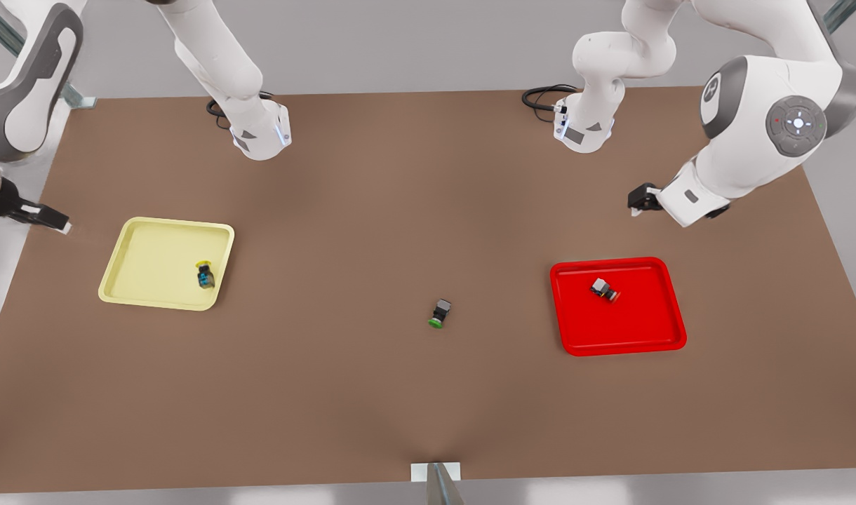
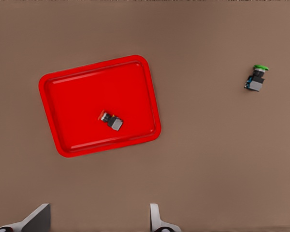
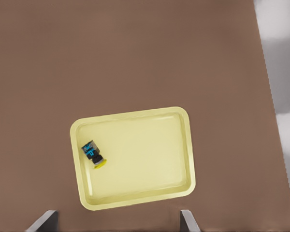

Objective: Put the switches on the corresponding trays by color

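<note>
Fingertips alone show of the left gripper (image 2: pixel 97 218) and right gripper (image 3: pixel 117 221), cropped, both spread empty.

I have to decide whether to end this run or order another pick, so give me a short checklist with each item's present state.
1. Yellow-capped switch lies inside the yellow tray, near its edge toward the table's middle: ok.
2. Red-capped switch lies inside the red tray: ok.
3. Green-capped switch lies on the bare table between the trays, in neither: ok.
4. Left gripper hangs above the red tray, fingers open, nothing held: ok.
5. Right gripper hangs above the yellow tray, fingers open, nothing held: ok.
6. All three switches lie on their sides; whether that matters: cannot tell.
</note>
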Controlling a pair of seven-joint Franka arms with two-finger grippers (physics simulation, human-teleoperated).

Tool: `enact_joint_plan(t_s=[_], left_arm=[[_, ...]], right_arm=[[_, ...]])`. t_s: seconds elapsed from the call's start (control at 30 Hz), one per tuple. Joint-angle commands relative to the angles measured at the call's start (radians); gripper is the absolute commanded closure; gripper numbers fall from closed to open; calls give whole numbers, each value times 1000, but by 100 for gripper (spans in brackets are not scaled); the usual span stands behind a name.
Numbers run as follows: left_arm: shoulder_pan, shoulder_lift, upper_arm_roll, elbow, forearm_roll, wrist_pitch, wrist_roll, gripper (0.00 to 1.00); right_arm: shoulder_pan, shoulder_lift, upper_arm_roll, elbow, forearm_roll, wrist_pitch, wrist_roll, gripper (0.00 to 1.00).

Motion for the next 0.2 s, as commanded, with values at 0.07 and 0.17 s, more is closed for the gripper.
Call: enact_joint_plan(t_s=[0.07, 0.17], left_arm=[[10, 2, -6, -1, -7, 4, -5, 0], [10, 0, -5, -1, -5, 7, -6, 0]], right_arm=[[493, -206, -104, -210, 21, 104, 30, 0], [484, -229, -109, -250, 49, 110, 25, 0]])
